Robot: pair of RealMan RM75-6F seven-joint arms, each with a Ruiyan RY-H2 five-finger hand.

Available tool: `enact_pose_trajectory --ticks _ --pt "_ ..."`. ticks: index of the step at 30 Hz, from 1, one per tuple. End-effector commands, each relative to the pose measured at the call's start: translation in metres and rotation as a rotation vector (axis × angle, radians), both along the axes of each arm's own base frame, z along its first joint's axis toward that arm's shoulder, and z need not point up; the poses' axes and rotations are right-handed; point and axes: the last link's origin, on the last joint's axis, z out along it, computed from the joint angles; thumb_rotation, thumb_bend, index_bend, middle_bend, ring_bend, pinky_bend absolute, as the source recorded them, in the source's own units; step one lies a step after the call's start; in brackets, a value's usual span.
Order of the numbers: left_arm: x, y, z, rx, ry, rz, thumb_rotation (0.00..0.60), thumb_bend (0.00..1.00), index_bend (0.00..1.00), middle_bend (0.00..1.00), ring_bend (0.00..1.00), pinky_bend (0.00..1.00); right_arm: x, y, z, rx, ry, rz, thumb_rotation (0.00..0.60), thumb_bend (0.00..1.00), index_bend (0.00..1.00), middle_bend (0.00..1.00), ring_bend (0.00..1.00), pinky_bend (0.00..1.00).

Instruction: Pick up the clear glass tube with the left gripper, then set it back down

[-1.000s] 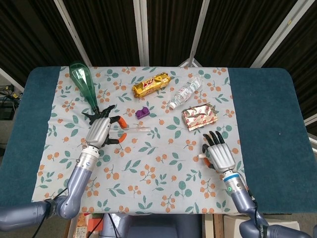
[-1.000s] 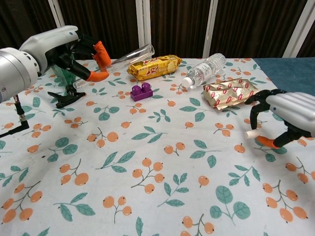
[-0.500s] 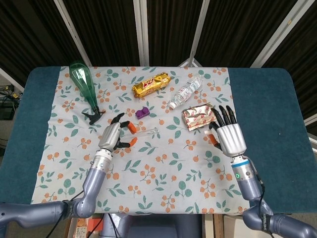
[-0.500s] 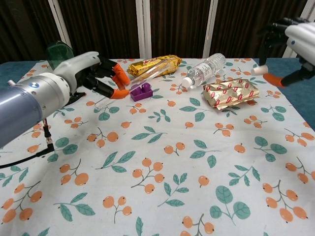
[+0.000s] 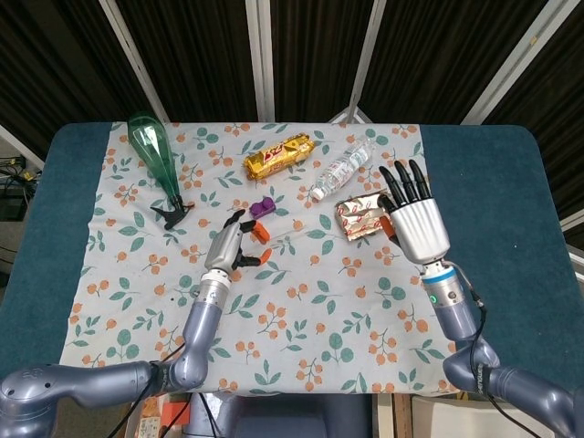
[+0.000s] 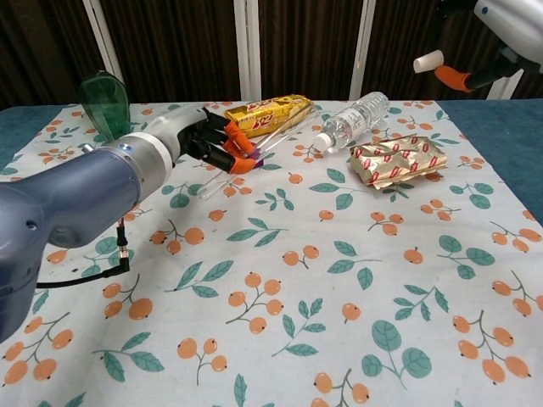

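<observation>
I can read '3+2' on the gold snack pack; print on the water bottle is too blurred.

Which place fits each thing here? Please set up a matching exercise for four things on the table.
Things:
1. green bottle
2. glass tube
3. purple block
4. foil packet

Places:
A. beside the raised right robot hand
B. far left of the cloth
C. held in the left robot hand
D. below the gold snack bar in the head view

Pairs: 1-B, 2-C, 3-D, 4-A
</observation>
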Motion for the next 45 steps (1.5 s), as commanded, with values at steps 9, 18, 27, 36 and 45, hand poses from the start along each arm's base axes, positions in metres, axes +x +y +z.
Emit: enact_pose_trajectory --ticks 9,18,27,36,45 --pt "0.016 0.003 0.009 -0.028 0.059 0.014 0.6 0.53 0.6 0.49 0.05 0.0 0.015 -0.005 -0.019 -0.002 0.1 0.064 0.6 0.44 0.59 0.16 0.02 0.0" --pt "0.022 -0.002 0.009 -0.07 0.042 0.077 0.6 0.53 0.6 0.49 0.05 0.0 0.023 0.003 -0.032 0.005 0.141 0.107 0.6 0.44 0.59 0.16 0.02 0.0" --pt "0.03 -0.003 0.01 -0.085 0.049 0.098 0.6 0.53 0.6 0.49 0.05 0.0 0.031 0.005 -0.042 0.02 0.144 0.115 0.6 0.44 0.59 0.16 0.02 0.0" --pt "0.029 -0.002 0.011 -0.088 0.07 0.095 0.6 0.53 0.6 0.49 0.05 0.0 0.041 0.001 -0.055 0.036 0.145 0.109 0.6 0.44 0.59 0.16 0.02 0.0" --pt "0.026 -0.001 0.009 -0.099 0.089 0.096 0.6 0.53 0.6 0.49 0.05 0.0 0.046 -0.002 -0.065 0.041 0.145 0.111 0.6 0.44 0.59 0.16 0.02 0.0"
